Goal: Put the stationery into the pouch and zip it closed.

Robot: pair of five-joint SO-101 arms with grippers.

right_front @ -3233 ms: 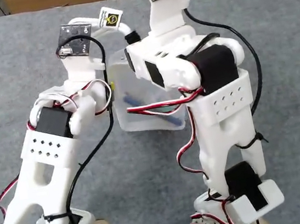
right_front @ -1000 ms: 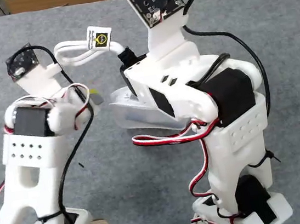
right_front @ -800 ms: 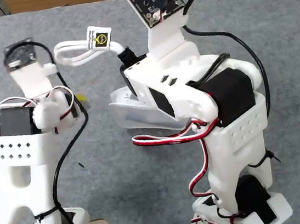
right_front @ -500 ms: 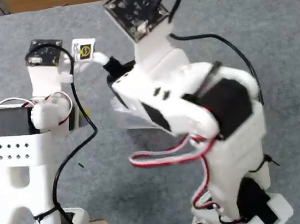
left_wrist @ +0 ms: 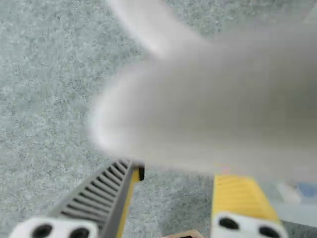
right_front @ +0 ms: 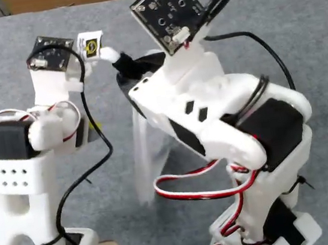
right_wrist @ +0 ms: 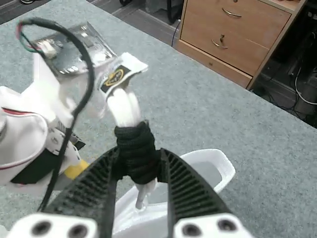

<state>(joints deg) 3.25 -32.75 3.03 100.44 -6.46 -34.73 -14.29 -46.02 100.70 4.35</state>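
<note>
The translucent pouch (right_front: 147, 155) hangs on edge, off the carpet, under my right arm, and the cable in my right gripper bears it. Its white rim (right_wrist: 218, 168) lies just past my right gripper (right_wrist: 138, 153). That gripper is shut on the black-wrapped part of a white cable (right_wrist: 126, 106) with a yellow-and-black tag (right_front: 89, 45). My left gripper (left_wrist: 173, 183) stands open over bare carpet, one finger ridged grey (left_wrist: 104, 191), the other yellow (left_wrist: 237, 198). A blurred pale shape, probably the white cable, hangs close in front of it. A small blue thing (left_wrist: 302, 191) shows at the edge.
Grey carpet (right_front: 310, 37) covers the table, with free room at the far right. The left arm (right_front: 19, 171) stands close beside the right one. Wooden drawers (right_wrist: 233, 29) stand past the table's far edge.
The pouch lay flat and now hangs on edge, lifted as the right arm rose. The left arm drew away to the left, then swung its wrist back toward the cable.
</note>
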